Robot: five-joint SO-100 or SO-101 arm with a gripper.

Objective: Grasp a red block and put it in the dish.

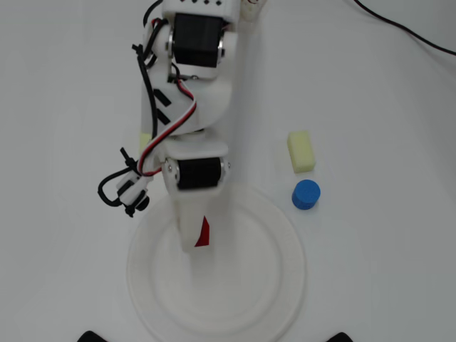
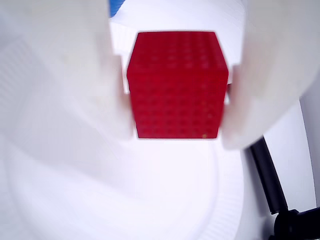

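— Where is the red block (image 2: 176, 85) right now?

— Clamped in my gripper (image 2: 176, 95), one white finger (image 2: 75, 80) pressed on each side. In the overhead view only a red sliver (image 1: 203, 232) shows beside my arm, over the dish (image 1: 285, 285).

— So what makes the release go well?

— I'd judge I'm already above the dish's flat middle, well inside the rim. Best to go low before parting the fingers, so the cube doesn't bounce or roll out.

— Anything in the dish already?

— Nothing that I can see. The blue cylinder (image 1: 306, 194) sits just outside the rim, the pale yellow block (image 1: 301, 150) beyond it.
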